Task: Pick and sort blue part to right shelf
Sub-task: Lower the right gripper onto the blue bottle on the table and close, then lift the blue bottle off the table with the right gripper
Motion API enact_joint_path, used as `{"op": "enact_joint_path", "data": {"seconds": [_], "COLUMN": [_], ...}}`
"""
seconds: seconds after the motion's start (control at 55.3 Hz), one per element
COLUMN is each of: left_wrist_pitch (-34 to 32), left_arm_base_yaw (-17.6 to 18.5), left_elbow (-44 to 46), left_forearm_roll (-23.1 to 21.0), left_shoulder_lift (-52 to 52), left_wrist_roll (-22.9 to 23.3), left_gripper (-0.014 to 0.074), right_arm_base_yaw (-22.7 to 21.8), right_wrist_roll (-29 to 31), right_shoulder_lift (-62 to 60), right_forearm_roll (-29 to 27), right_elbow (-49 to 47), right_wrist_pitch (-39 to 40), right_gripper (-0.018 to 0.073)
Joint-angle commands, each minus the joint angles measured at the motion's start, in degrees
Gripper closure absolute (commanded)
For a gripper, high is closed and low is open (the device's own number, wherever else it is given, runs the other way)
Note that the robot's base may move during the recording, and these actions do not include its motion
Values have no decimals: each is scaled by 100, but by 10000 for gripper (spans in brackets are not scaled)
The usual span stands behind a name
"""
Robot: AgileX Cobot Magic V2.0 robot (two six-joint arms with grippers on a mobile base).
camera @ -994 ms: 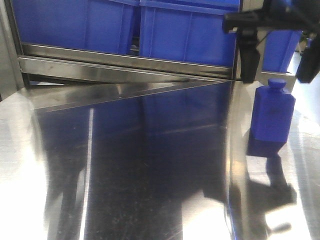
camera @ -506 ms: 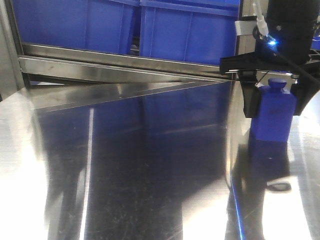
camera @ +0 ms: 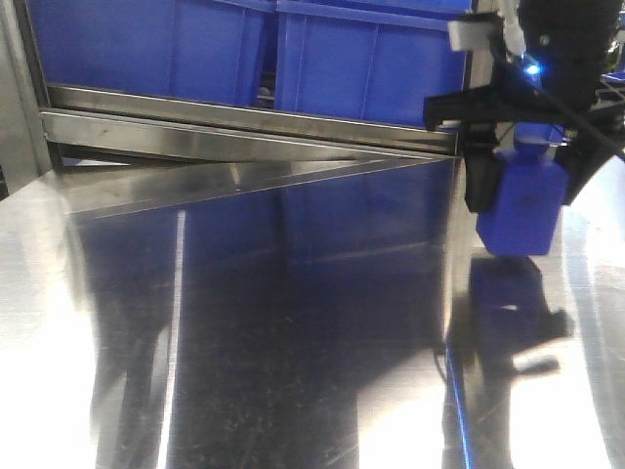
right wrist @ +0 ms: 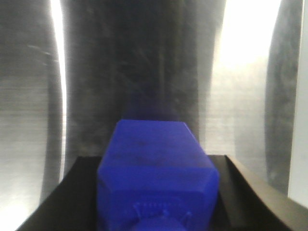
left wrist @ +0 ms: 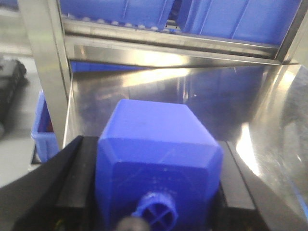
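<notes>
A blue part (camera: 518,223) hangs a little above the steel table at the right, gripped upright by my right gripper (camera: 524,195), which comes down from above. In the right wrist view the blue part (right wrist: 154,159) fills the gap between the black fingers (right wrist: 72,197), and the right gripper (right wrist: 156,192) is shut on it. My left gripper (left wrist: 156,183) is shut on another blue part (left wrist: 159,139), cap towards the camera, and faces the right shelf (left wrist: 168,45). The left gripper is out of the front view. The shelf's steel front rail (camera: 244,122) runs across the back.
Large blue bins (camera: 146,49) sit on the shelf behind the rail, and they also show in the left wrist view (left wrist: 240,19). A steel upright post (left wrist: 45,72) stands at the left. The reflective steel table (camera: 244,322) spans the foreground.
My right gripper came down around the standing blue part, shut on it and lifted it slightly off the table.
</notes>
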State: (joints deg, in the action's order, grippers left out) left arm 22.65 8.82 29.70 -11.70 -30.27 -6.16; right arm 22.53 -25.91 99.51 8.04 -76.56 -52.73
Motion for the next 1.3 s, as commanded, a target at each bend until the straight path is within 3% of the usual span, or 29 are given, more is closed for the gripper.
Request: {"op": "enact_joint_path", "data": {"seconds": [0.0, 0.271, 0.597, 0.796, 1.031, 1.284], "left_wrist_pitch": [-538, -782, -853, -875, -887, -936], "left_arm_base_yaw": [47, 47, 47, 47, 47, 47], "left_elbow": [-25, -340, -340, -340, -340, -340], "left_forearm_roll": [-100, -100, -100, -100, -100, -100], "left_shoulder_lift": [139, 346, 346, 346, 346, 346], "left_wrist_roll": [251, 251, 251, 251, 251, 251], "left_gripper": [344, 388, 386, 386, 386, 386], "right_arm_base_yaw": [-7, -7, -7, -7, -12, -12], "right_wrist_roll": [240, 875, 1536, 1686, 1686, 1686], "right_shoulder_lift": [-529, -1670, -4758, -6899, -8745, -8857], "right_forearm_roll": [136, 136, 136, 260, 284, 315], "right_elbow": [-170, 532, 3164, 4529, 5170, 5179], "right_wrist_pitch": [267, 1280, 3660, 4543, 4264, 4116], "right_gripper": [334, 334, 334, 334, 334, 334]}}
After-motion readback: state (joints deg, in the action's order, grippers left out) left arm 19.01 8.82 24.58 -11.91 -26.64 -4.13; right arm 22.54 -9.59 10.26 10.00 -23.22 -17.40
